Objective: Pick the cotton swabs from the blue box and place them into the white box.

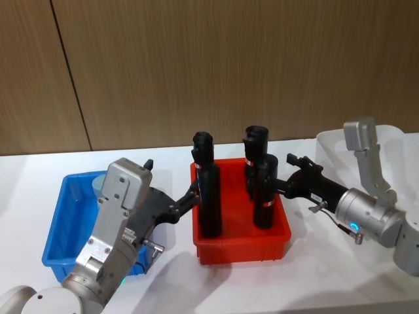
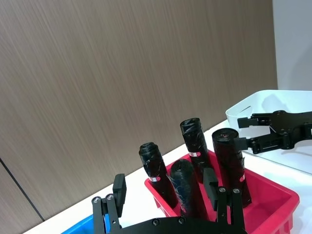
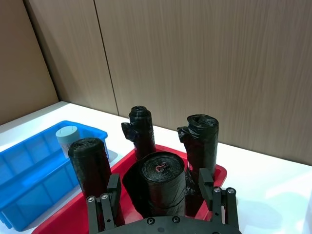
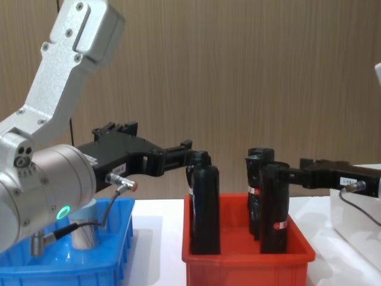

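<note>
Left pincer (image 1: 194,193) spread around matte black roll (image 1: 209,196), right pincer (image 1: 283,185) spread around another (image 1: 264,196), glossy red bin (image 1: 242,247)

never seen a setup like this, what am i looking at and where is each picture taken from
This is a two-armed robot at a white table. One camera looks down from its head, one looks across from its chest, and one sits on each wrist. On the table stand a blue box holding a cotton swabs jar, a red bin of tall black bag rolls, and a white box. The left gripper and right gripper each reach in beside a roll, fingers open on either side of it. Nothing is held.
</note>
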